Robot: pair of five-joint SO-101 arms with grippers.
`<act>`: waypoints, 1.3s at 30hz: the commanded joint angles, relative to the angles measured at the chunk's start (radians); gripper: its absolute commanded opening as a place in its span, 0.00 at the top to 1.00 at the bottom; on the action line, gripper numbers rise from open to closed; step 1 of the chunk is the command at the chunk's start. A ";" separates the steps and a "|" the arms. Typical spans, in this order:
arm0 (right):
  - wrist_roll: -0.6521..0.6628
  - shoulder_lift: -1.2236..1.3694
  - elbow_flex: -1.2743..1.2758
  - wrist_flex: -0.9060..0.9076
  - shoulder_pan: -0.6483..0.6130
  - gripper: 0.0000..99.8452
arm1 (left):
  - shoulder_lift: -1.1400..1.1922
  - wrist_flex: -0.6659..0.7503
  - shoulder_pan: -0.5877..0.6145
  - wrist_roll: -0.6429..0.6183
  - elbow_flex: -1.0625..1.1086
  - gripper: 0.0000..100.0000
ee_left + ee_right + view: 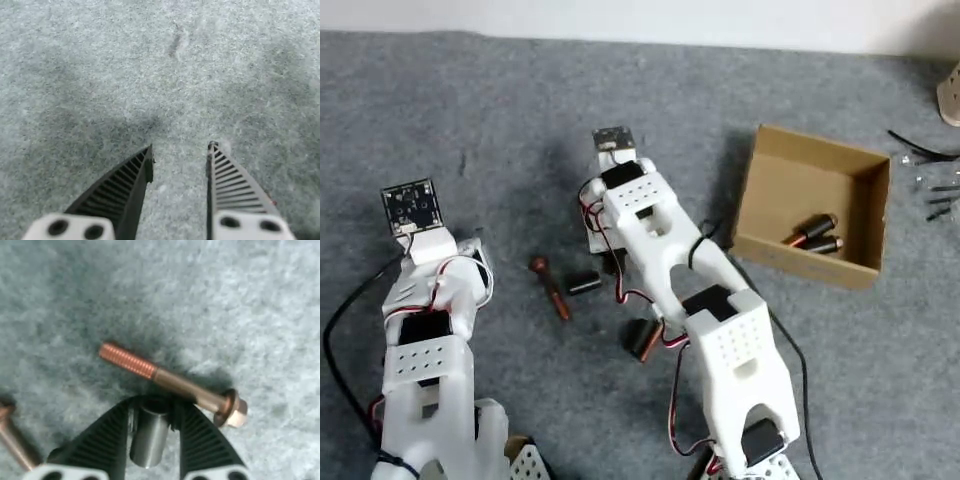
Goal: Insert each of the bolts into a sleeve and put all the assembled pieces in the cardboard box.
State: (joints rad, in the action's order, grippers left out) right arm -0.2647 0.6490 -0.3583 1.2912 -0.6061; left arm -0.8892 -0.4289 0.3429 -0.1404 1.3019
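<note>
Right wrist view: gripped sleeve (pixel 148 437) sits clamped in the right gripper (pixel 156 404); its front end lies in shadow at the front bolt (pixel 170 382), touching or apart, cannot tell. Second bolt (pixel 12 440): cut by the edge. High view: right arm (pixel 645 215), close to the cardboard box (pixel 754 195), covers its own gripper. Half-covered sleeve (pixel 638 338), left of the box, lies partly under that arm; bolt inside or not, cannot tell. Two pieces (pixel 815 233) inside the box: too small to judge seating. Dark bits (pixel 932 195) right of the box: too small to identify. Pale object (pixel 951 95) beyond the box: cut by the edge.
</note>
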 commanded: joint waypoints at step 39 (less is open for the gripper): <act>0.175 -0.503 0.522 -0.306 0.137 1.00 | 0.829 -0.374 -0.367 -0.358 -0.667 0.83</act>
State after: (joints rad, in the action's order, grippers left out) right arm -0.1143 0.2071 0.1695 1.0119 -0.4833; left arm -0.0806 -0.8339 -0.0222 -0.4887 0.6713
